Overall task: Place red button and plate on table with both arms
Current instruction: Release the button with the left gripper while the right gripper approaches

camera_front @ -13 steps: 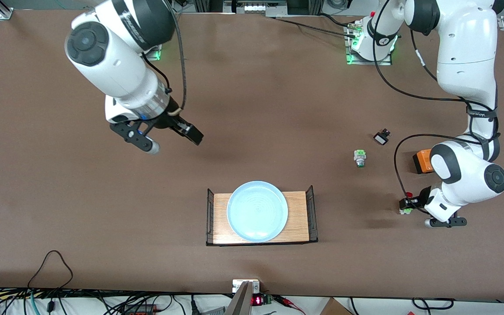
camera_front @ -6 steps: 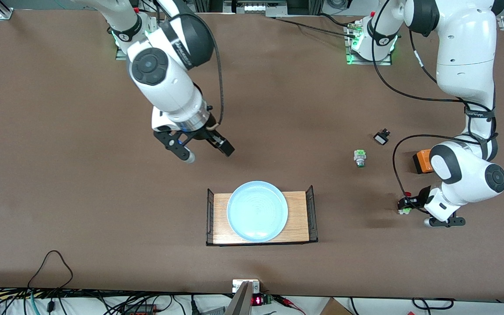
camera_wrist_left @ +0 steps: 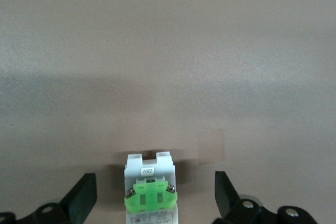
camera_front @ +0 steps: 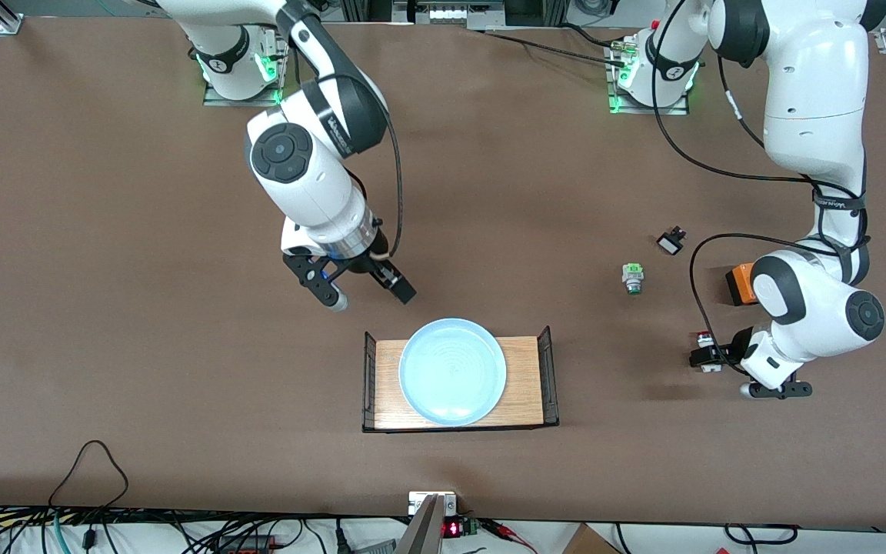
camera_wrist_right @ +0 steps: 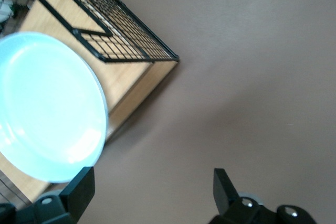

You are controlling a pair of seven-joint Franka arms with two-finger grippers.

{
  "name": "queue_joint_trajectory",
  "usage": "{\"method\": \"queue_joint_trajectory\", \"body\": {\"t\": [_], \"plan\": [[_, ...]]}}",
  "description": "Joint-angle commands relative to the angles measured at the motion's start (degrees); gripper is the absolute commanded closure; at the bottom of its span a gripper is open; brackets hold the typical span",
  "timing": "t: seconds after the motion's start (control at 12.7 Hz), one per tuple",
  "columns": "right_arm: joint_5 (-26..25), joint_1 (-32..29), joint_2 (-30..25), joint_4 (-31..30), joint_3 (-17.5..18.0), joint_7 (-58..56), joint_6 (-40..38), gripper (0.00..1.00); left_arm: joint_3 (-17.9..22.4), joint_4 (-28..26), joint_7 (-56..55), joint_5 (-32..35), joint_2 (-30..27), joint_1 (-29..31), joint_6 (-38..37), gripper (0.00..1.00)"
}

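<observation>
The red button (camera_front: 704, 337) lies on the brown table (camera_front: 143, 346) toward the left arm's end. My left gripper (camera_front: 708, 355) is open around it, jaws wide apart and clear of its sides. In the left wrist view the left gripper (camera_wrist_left: 153, 181) frames the button's white-and-green block body (camera_wrist_left: 149, 203); the red cap is hidden there. The pale blue plate (camera_front: 452, 372) sits on a wooden tray (camera_front: 524, 385). My right gripper (camera_front: 370, 296) is open and empty over the table beside the tray. In the right wrist view the right gripper (camera_wrist_right: 153, 177) hangs near the plate's rim (camera_wrist_right: 47, 108).
A green-capped button (camera_front: 632, 278), a small black part (camera_front: 671, 242) and an orange box (camera_front: 741, 283) lie near the left arm. The tray has black wire ends (camera_wrist_right: 121, 30). A loose black cable (camera_front: 89, 462) loops near the table's front edge.
My right arm has swung in from its end of the table toward the tray, and its gripper now hangs beside the plate. My left gripper has shifted slightly at the red button.
</observation>
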Motion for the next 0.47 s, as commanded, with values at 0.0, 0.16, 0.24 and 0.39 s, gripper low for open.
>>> {"method": "queue_joint_trajectory", "body": {"t": [0.0, 0.16, 0.24, 0.39], "plan": [[-0.3, 0.5, 2.2, 1.8, -0.3, 2.8, 1.5, 0.0, 2.7, -0.2, 1.2, 1.7, -4.8, -0.6, -6.4, 0.0], [-0.3, 0.5, 2.5, 1.8, -0.3, 2.9, 1.6, 0.0, 2.9, -0.1, -2.9, 5.1, -8.6, -0.6, -8.6, 0.0], [-0.4, 0.5, 2.6, 1.8, -0.3, 3.1, 1.6, 0.0, 2.9, -0.1, -6.1, 6.6, -10.4, -0.7, -9.7, 0.0], [-0.4, 0.6, 3.4, 1.8, -0.3, 3.0, 1.8, 0.0, 3.0, 0.0, -12.5, 9.6, -14.8, -1.1, -12.6, 0.0]]}}
